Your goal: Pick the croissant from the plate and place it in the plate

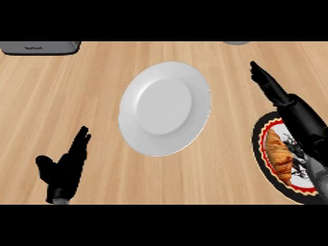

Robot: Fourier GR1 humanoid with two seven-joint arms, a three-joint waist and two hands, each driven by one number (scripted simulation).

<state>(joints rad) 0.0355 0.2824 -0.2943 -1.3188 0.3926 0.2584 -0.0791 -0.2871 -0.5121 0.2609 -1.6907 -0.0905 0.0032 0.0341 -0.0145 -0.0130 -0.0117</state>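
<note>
Down at the near edge, left of the white plate [165, 108], the left hand [65, 169] rests on the wooden counter [45, 105] with fingers straight and pointing away, thumb splayed out, holding nothing — it looks parked out of the way so the other arm can work.

Right of the white plate and a little nearer than it lies the dark plate [260, 153], black with a red and cream patterned rim, partly covered by the right forearm. On it lies the croissant [278, 154], golden-brown, lengthwise along the plate's left half and untouched. The right hand [274, 91] stretches beyond that plate, fingers straight and pressed together, empty; the palm has passed over the pastry, so to my eye the pick is not yet begun and the hand would need to draw back and curl.

Bare and centred, the white plate is presumably the destination, within easy reach of a short sideways carry.

Far beyond it to the left stands a grey appliance [38, 47] with small writing, too small to read; a grey object [236, 43] shows far right.
</note>
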